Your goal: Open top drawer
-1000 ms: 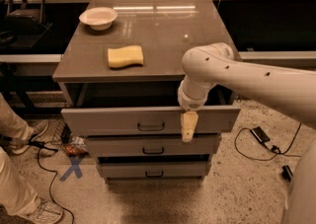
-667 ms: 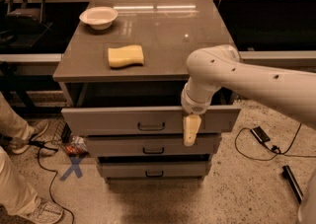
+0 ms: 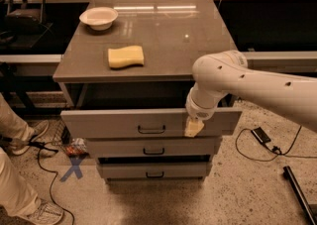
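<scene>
1. Grey metal makes up the top drawer [image 3: 109, 122], which is seen pulled out from under the top of the desk [image 3: 173, 35], with a dark gap opened behind its front.
2. Compared with one second ago, almost nothing is changed: the drawer front is found at the same place, and the white arm [image 3: 257, 85] is shifted only a little to the right.
3. From this it is judged that the pulling is not under way just now.
4. The hand [image 3: 193, 127] is seen before the drawer front, toward its right end, well apart from the loop handle [image 3: 151, 130]. Whether it is wide or narrow cannot be told.
5. Three drawers are counted: the top one and two shallower drawers [image 3: 114, 147] below, each with one handle. One bowl [image 3: 98, 17] and one yellow sponge [image 3: 126, 56] are placed on the desk. One arm with one hand is seen.
</scene>
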Robot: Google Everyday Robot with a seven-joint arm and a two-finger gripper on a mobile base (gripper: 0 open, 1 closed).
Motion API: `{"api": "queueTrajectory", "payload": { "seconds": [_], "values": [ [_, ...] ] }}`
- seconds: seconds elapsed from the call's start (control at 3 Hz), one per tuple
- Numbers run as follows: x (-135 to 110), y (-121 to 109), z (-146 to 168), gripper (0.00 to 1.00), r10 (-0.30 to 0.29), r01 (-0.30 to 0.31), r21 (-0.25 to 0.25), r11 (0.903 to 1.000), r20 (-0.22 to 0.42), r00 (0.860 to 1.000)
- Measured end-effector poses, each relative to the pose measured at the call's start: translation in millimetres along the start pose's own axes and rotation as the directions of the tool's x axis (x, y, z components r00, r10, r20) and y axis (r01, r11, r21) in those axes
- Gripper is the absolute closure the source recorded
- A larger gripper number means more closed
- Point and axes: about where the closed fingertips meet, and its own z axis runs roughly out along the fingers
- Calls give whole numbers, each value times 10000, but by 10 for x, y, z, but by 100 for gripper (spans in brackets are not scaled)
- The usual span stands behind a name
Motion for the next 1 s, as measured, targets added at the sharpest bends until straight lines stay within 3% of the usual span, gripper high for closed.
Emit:
{"api": "queueTrajectory", "payload": {
  "seconds": [0.33,0.67,1.0],
  "values": [
    [-5,62,-106,79,39,-35,257,9997,-132,9999],
    [-9,109,-197,99,46,-34,467,9989,-240,9997],
    [6,136,-206,100,103,-92,506,9987,-210,9997]
  ]
}}
